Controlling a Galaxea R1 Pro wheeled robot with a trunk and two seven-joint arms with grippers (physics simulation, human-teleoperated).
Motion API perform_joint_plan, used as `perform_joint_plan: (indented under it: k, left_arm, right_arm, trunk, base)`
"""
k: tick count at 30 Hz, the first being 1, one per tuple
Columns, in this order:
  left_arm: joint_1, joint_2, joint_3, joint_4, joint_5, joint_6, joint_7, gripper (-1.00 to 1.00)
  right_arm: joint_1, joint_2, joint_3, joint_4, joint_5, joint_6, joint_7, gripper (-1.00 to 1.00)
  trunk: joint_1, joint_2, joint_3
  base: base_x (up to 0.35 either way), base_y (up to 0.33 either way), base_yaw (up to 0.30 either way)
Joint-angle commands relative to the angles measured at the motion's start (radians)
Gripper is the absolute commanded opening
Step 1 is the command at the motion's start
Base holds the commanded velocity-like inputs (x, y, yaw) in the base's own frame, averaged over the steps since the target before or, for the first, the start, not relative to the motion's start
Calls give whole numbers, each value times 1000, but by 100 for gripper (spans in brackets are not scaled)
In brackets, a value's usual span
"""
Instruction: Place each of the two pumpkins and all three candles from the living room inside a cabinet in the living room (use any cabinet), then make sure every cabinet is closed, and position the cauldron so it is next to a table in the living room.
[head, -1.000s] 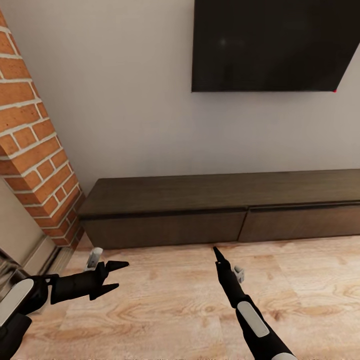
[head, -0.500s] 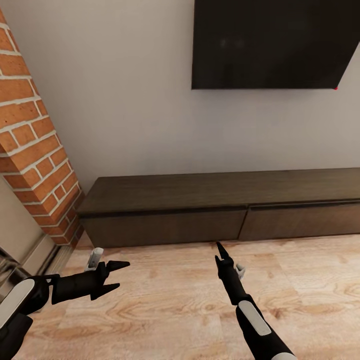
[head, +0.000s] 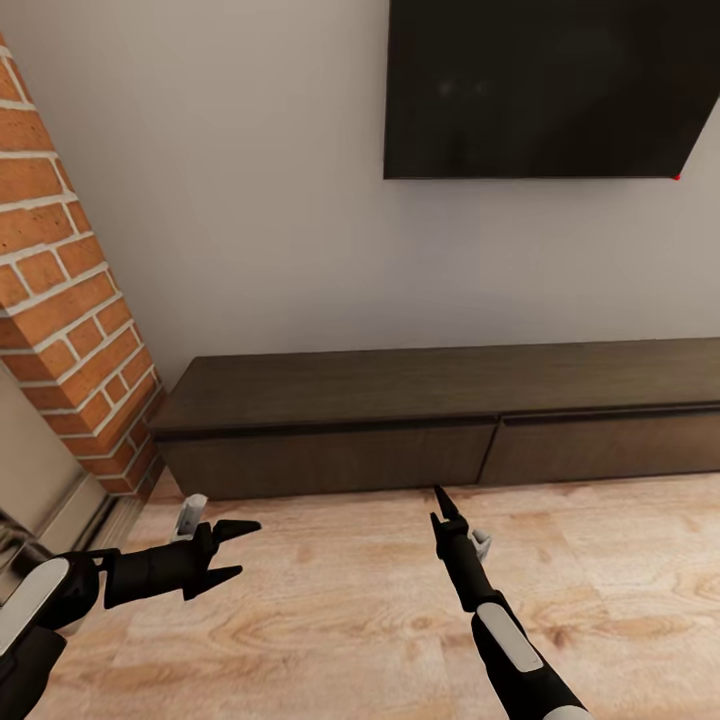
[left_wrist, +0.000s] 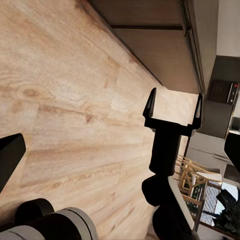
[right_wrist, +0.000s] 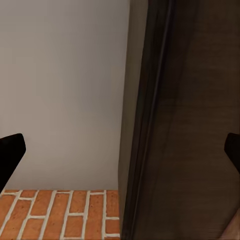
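Since a second earlier, the right gripper (head: 437, 502) had crept a little forward toward the cabinet (head: 330, 455), while the left gripper (head: 232, 550) had barely shifted; the whole view had also drifted slightly.

Against the pale wall (head: 250, 200), the cabinet stood long and low, its two flat drawer fronts shut and flush. A dark TV (head: 540, 85) hung above it, and a brick column (head: 70, 300) rose at its left end.

Over the wood floor (head: 330, 620), the right gripper pointed at the left drawer front, left of the seam, its tip close to the cabinet's base but not clearly touching. From the left wrist view its fingers (left_wrist: 150, 102) stood plainly apart with nothing between them (left_wrist: 173, 106). Its own camera looked along the cabinet's (right_wrist: 190, 125) front edge, with wall and brick beside.

Lower and well to the left, the left gripper lay level, aimed to the right, its two fingers (head: 237, 528) spread and empty. It hung well short of the cabinet, near the left drawer's end.
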Motion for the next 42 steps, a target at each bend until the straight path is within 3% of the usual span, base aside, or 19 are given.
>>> perform_joint_plan:
  k: [1,8,15,42]
  left_arm:
    - [-1,1,-3,-1,11,0,10,100]
    - [-1,-1,-12,0,11,0,8,100]
    - [-1,-2,-19,0,11,0,7,100]
    - [-1,-2,-25,-1,11,0,7,100]
  right_arm:
    - [-1,0,1,1,-11,3,4,100]
    - [-1,0,-3,3,-17,12,7,100]
    - [-1,0,-1,3,-75,14,8,100]
    - [-1,-4,2,6,-78,17,-16,100]
  trunk:
    - [0,0,-1]
    - [0,0,-1]
    - [0,0,-1]
    - [0,0,-1]
  base:
    - [138,0,0]
    - [150,0,0]
    - [215,0,0]
    - [103,0,0]
